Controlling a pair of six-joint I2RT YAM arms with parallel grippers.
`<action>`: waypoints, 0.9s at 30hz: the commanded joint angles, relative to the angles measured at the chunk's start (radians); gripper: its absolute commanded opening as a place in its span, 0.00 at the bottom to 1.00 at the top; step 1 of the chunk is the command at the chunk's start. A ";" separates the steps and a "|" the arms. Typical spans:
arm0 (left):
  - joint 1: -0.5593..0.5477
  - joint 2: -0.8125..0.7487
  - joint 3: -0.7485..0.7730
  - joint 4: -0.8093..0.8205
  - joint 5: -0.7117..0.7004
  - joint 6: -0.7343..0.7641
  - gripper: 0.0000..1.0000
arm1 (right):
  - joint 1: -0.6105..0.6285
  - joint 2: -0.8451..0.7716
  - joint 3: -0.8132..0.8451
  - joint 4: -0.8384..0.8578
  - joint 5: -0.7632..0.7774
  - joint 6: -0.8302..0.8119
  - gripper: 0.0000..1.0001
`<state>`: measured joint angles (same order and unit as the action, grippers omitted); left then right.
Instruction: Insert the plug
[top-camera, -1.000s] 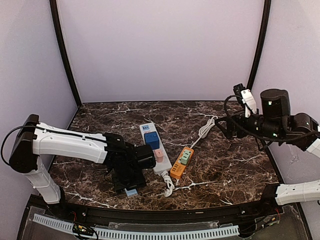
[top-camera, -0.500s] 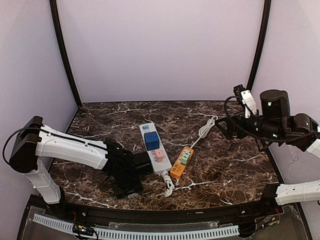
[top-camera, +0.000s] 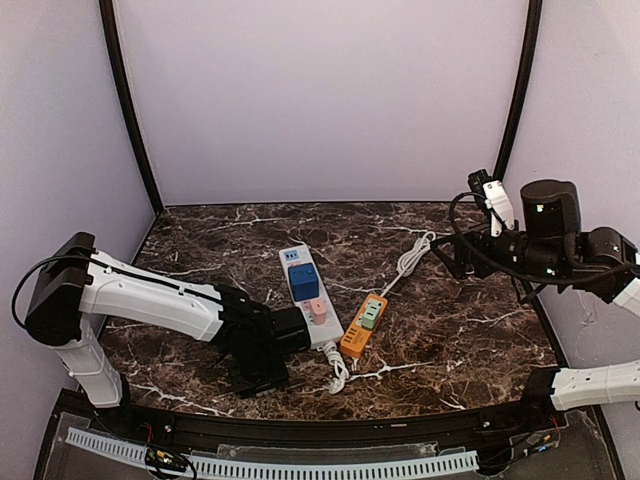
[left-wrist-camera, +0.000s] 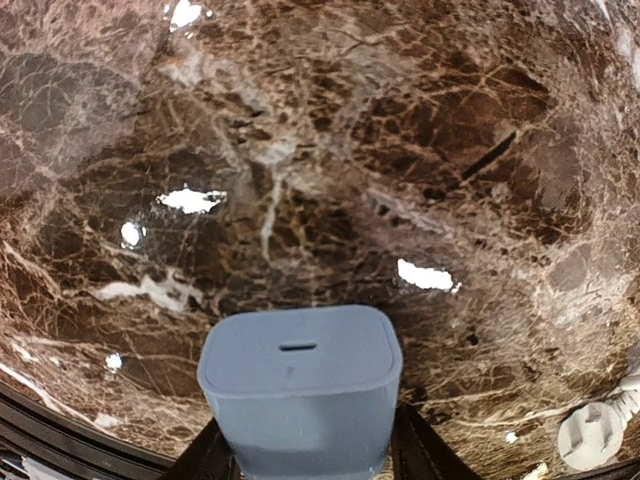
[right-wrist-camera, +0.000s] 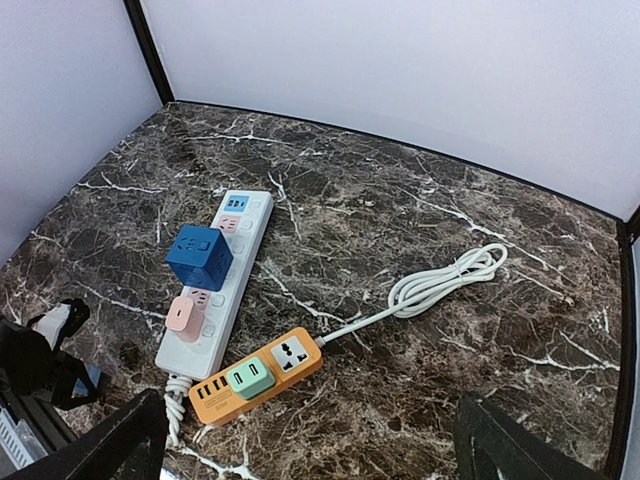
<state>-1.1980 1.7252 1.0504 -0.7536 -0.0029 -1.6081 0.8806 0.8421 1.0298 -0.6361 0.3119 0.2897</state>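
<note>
The grey-blue plug (left-wrist-camera: 298, 390) sits at the near left of the bench (left-wrist-camera: 330, 140), flanked close by the left arm's fingers (left-wrist-camera: 418, 455), though I cannot tell whether they truly pinch it. The right arm's fingers (right-wrist-camera: 110, 440) stand wide and empty. The grip should likely seat square on the plug's flat sides before any lift, so it meets a free socket on the white power strip (right-wrist-camera: 228, 295) or the orange strip (right-wrist-camera: 205, 395) untilted.
</note>
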 joint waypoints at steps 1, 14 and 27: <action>-0.014 0.001 -0.006 -0.035 -0.027 0.003 0.50 | -0.009 -0.011 -0.003 0.001 0.010 0.006 0.98; -0.048 0.029 -0.013 -0.020 -0.131 0.019 0.49 | -0.009 0.025 0.023 -0.002 0.011 -0.012 0.99; -0.073 0.047 -0.030 0.017 -0.183 0.044 0.45 | -0.009 0.052 0.033 -0.013 0.012 0.030 0.99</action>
<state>-1.2621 1.7512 1.0481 -0.7483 -0.1364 -1.5738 0.8806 0.8852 1.0351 -0.6514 0.3138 0.2974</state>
